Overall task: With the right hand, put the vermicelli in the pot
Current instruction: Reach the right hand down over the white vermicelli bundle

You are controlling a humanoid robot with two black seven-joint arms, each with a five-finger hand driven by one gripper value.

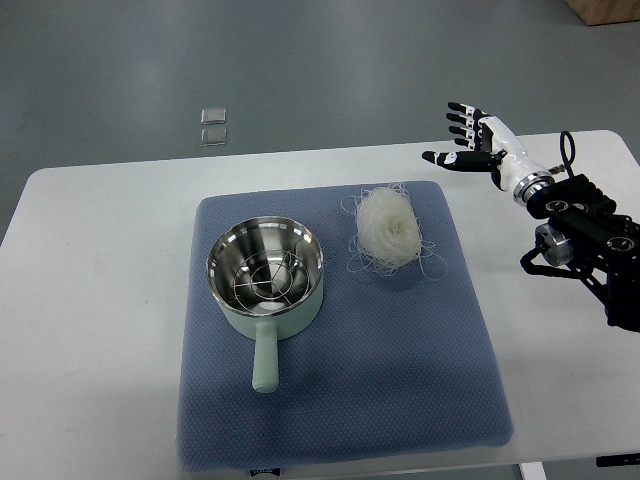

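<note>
Nothing is done yet: the vermicelli [387,229] lies on the mat [400,380] at centre, beside the empty pot [265,275]. The right hand [472,138], fingers spread and holding nothing, hovers at upper right.

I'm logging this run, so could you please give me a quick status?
Right hand open, off the mat's far right corner. Vermicelli on mat, untouched. Pot beside it, nothing between.

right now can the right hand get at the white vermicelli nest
Probably yes: the right hand hovers open, up and right of the white vermicelli nest, with nothing between them on the blue mat.
</note>
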